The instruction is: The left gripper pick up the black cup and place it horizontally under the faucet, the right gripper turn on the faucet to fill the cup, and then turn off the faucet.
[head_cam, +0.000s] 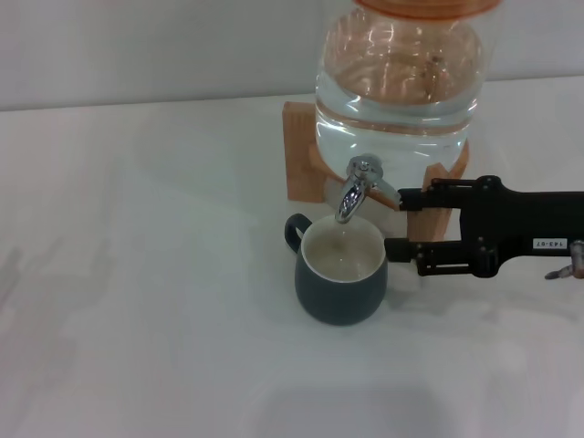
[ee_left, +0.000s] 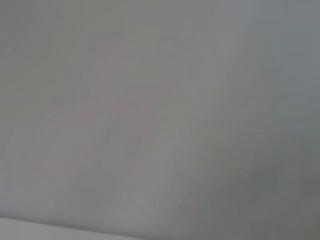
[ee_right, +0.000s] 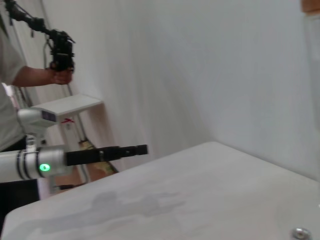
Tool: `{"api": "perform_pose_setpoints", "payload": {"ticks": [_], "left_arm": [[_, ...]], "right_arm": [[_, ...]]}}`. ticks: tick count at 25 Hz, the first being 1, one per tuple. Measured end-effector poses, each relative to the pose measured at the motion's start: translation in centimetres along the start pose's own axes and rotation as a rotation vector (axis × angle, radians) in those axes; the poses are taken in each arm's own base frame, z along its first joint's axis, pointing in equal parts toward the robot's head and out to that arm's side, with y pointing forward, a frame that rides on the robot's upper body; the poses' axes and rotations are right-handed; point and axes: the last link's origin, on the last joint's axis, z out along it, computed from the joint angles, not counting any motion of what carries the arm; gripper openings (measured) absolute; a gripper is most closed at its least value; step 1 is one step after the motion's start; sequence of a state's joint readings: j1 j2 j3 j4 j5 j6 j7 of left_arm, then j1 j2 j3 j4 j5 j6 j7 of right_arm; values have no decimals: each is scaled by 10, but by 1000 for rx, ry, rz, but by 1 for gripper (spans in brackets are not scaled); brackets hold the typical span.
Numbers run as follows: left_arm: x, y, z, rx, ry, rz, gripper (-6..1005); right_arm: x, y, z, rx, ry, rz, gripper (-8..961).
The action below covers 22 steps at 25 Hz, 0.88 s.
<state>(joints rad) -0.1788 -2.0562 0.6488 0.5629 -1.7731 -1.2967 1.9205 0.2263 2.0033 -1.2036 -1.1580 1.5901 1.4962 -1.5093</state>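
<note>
One rounded matte black cup (head_cam: 339, 274), chrome faucet (head_cam: 358, 186) above

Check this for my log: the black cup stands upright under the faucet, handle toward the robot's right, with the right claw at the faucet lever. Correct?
Not quite. In the head view the black cup stands upright under the faucet and the right claw is at the lever, but the cup's handle points toward the robot's left, away from that claw.

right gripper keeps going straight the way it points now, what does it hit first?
Likely the faucet: the right gripper points toward the robot's left, upper finger beside its lever, lower finger just short of the black cup. Depth unclear.
</note>
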Motion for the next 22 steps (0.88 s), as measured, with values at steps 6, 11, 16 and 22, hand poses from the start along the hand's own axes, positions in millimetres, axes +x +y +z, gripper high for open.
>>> {"api": "perform_pose_setpoints", "payload": {"ticks": [6, 11, 16, 22], "left_arm": [[-1, 1, 1, -2, -1, -1, 566], [-1, 1, -1, 1, -2, -3, 563], [-2, 0, -3, 6, -3, -4, 563], [-2, -2, -3, 14, -6, 1, 563]], "right_arm": [[-2, 5, 7, -37, 5, -11, 747], [-2, 5, 5, -35, 3, -9, 747], [0, 5, -5, -15, -6, -1, 747], [0, 12, -13, -32, -16, -3, 747]]}}
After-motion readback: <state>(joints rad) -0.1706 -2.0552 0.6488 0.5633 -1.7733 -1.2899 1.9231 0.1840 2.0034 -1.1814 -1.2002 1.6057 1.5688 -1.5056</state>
